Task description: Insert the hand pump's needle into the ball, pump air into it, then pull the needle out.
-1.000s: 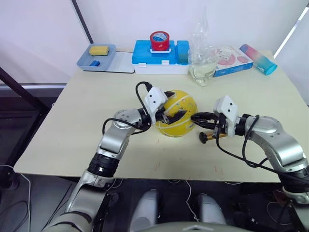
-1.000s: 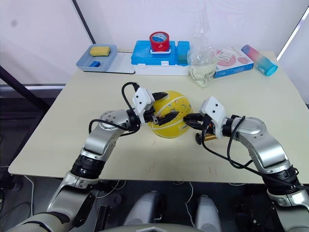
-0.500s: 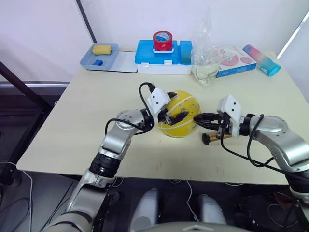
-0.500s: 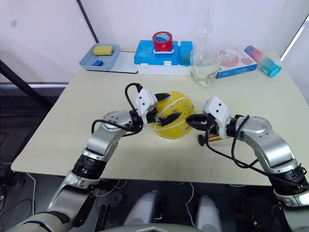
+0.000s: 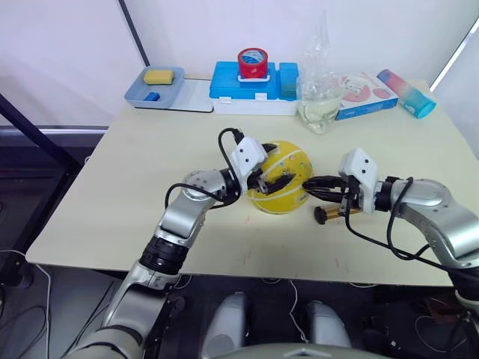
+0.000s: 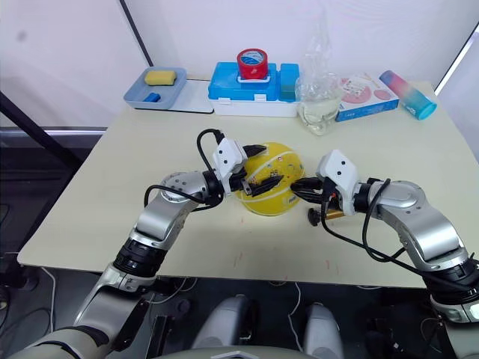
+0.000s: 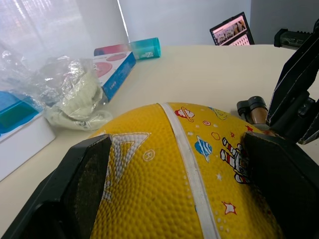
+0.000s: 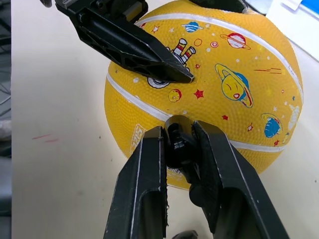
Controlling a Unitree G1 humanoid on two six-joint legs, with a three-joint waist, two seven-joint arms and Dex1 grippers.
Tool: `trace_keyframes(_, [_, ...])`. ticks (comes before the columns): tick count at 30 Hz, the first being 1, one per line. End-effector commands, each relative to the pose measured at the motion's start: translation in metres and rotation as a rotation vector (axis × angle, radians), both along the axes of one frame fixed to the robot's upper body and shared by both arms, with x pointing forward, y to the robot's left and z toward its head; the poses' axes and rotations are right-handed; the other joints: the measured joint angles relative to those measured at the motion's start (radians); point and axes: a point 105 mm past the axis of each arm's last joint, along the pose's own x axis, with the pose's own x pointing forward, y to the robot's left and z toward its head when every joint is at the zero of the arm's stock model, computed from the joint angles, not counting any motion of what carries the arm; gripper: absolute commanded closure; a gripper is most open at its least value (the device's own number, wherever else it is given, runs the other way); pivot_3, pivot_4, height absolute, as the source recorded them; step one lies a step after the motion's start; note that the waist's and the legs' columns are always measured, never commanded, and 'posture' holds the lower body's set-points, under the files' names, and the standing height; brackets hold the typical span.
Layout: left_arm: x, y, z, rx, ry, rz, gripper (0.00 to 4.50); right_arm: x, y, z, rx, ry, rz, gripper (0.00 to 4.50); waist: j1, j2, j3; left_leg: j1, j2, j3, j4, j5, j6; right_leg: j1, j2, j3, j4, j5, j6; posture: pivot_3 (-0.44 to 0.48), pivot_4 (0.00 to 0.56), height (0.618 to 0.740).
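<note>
Left gripper clamps ball — right gripper, at ball's 3 o'clock, pinches needle fitting.

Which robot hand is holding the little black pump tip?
The right gripper. It pinches the black needle fitting against the ball; the left gripper holds the ball itself.

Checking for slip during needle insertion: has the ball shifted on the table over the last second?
No. The ball keeps its place relative to the red tape roll behind it; the whole view shifted, so the camera moved.
</note>
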Motion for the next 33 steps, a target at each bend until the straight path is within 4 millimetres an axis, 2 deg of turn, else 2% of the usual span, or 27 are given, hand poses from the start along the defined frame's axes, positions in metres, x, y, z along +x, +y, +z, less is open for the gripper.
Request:
trace_keyframes(1, [0.014,0.047,-0.081,0.198,0.225,0.213,0.0,-0.003,-0.015,0.048,-0.003,-0.165,-0.034,4.19,0.001,0.0,0.0,0.0,0.0,0.0,0.0,0.0,0.0,0.0,0.0,0.0,0.0,0.0,0.0,0.0,0.15,0.739])
trace_keyframes(7, [0.014,0.043,-0.099,0.215,0.252,0.231,0.0,-0.004,-0.019,0.053,-0.029,-0.164,-0.04,4.19,0.004,0.0,0.0,0.0,-0.001,-0.001,0.0,0.0,0.0,0.0,-0.001,0.0,0.0,0.0,0.0,0.0,0.15,0.739])
trace_keyframes(17, [0.015,0.043,-0.112,0.234,0.26,0.243,0.0,-0.006,-0.027,0.057,-0.076,-0.158,-0.042,4.19,0.013,0.0,-0.001,0.0,-0.003,-0.008,0.001,0.001,0.001,0.002,-0.003,0.0,0.0,-0.001,0.002,0.0,0.15,0.739])
trace_keyframes(22, [0.014,0.041,-0.113,0.235,0.259,0.235,0.0,-0.006,-0.031,0.056,-0.091,-0.155,-0.044,4.19,0.012,0.0,-0.004,0.0,-0.003,-0.008,0.001,0.001,0.001,0.003,-0.003,0.0,0.0,-0.002,0.002,0.0,0.15,0.739])
trace_keyframes(27, [0.013,0.04,-0.114,0.233,0.259,0.227,0.0,-0.007,-0.033,0.056,-0.098,-0.154,-0.047,4.19,-0.01,-0.005,-0.033,0.005,0.0,-0.007,0.0,0.0,0.001,0.005,-0.001,-0.001,-0.001,-0.003,0.004,0.0,0.15,0.739])
trace_keyframes(33, [0.014,0.035,-0.107,0.194,0.243,0.212,0.0,-0.005,-0.039,0.051,-0.1,-0.152,-0.075,4.19,-0.023,0.001,-0.043,0.006,0.001,-0.007,0.0,-0.002,-0.004,0.006,-0.001,-0.001,0.0,-0.004,0.004,0.0,0.15,0.739])
